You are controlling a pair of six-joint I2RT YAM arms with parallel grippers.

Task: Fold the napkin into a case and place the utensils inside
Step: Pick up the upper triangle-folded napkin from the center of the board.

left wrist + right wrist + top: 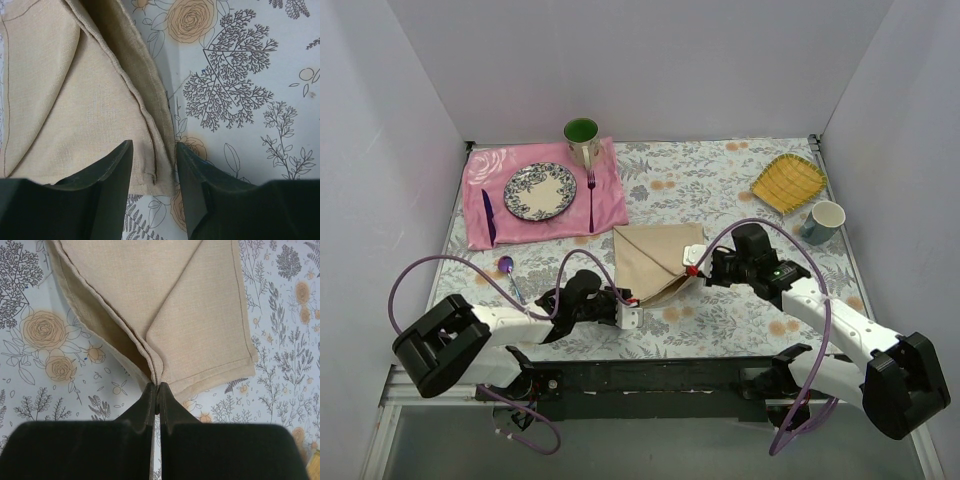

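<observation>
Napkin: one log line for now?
stage: folding | napkin: partly folded | right gripper: shut on napkin corner | left gripper: open, astride napkin edge | spoon: outside napkin

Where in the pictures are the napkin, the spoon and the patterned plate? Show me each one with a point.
napkin (655,262): top external view, on the middle of the folded cloth.
spoon (506,265): top external view, on its shiny bowl.
patterned plate (540,191): top external view, on its pale centre.

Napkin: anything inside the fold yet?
No utensil shows. Napkin layers meet at the corner pinched by the right gripper; between them is hidden. Spoon lies outside, on the table.
</observation>
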